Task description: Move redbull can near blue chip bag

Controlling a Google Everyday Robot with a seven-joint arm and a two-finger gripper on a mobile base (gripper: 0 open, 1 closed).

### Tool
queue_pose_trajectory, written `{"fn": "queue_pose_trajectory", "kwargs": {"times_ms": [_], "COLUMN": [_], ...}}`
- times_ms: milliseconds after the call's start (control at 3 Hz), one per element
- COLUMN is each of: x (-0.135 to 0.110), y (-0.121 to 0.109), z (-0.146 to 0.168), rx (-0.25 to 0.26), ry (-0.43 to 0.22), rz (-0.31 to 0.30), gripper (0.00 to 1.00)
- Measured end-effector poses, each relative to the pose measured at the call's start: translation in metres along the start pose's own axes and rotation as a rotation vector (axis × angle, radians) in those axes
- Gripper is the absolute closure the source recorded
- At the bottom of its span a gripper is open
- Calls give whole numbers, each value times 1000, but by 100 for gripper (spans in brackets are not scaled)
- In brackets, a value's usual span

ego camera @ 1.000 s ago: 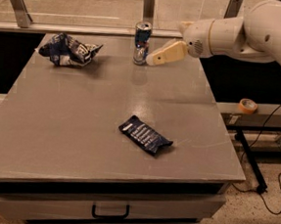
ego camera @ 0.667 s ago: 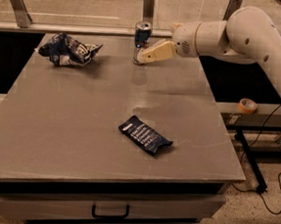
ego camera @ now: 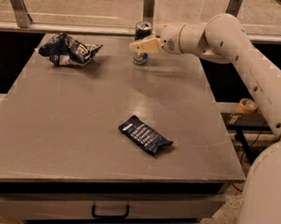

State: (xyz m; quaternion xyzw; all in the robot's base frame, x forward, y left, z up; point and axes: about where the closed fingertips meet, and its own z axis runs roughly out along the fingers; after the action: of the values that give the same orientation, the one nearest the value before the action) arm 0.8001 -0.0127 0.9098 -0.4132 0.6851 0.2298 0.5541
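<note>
The redbull can (ego camera: 143, 30) stands upright at the far edge of the grey table (ego camera: 82, 109), right of centre. My gripper (ego camera: 144, 37) has come in from the right at the can's height and is open. Its near finger (ego camera: 145, 44) crosses in front of the can's middle, and the other finger shows just behind the can's right side. The can is still on the table. The blue chip bag (ego camera: 67, 50), crumpled blue and white, lies at the far left of the table, well left of the can.
A flat dark blue packet (ego camera: 144, 135) with white text lies near the table's middle front. A railing with metal posts (ego camera: 149, 4) runs behind the table. A tape roll (ego camera: 247, 105) sits on a shelf at the right. A drawer handle (ego camera: 110, 212) shows below.
My gripper has moved left from beside the can until its fingers reach around the can. The can, the bag and the packet have not moved.
</note>
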Motion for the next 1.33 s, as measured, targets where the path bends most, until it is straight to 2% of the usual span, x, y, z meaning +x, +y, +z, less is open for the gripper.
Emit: {"fn": "queue_pose_trajectory", "kwargs": {"times_ms": [333, 667, 1000, 1333], "x": [1, -15, -47, -73], "y": [-9, -6, 30, 68], "z": [19, 18, 15, 21], "rx": [-14, -64, -179, -292], "ry": [-23, -43, -86, -141], "rz": [1, -35, -64, -66], "gripper": [47, 70, 95, 100]}}
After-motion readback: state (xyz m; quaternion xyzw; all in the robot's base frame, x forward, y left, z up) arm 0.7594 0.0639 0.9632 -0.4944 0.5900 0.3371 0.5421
